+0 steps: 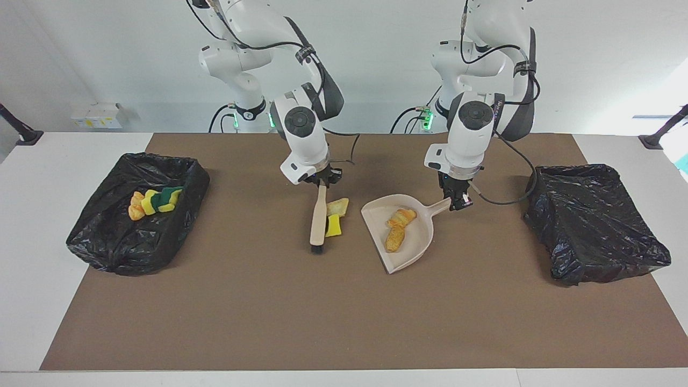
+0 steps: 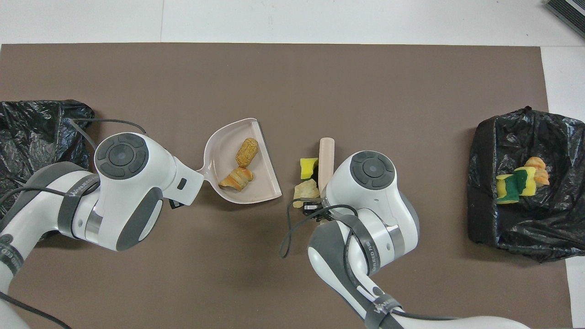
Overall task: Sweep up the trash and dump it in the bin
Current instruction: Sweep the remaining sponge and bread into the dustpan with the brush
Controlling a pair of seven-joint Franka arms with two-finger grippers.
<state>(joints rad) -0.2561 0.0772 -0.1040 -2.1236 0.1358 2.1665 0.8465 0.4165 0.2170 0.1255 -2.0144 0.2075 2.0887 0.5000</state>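
Facing view: right claw clamps brush beside sponge chunk.

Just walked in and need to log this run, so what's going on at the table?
The right tool is shut on a brush, pushing a yellow sponge chunk and a pale bread piece toward the dustpan. The left tool is shut on the dustpan's handle; two bread pieces lie in the pan. More trash sits in the bin at the right arm's end; the other bin shows none.
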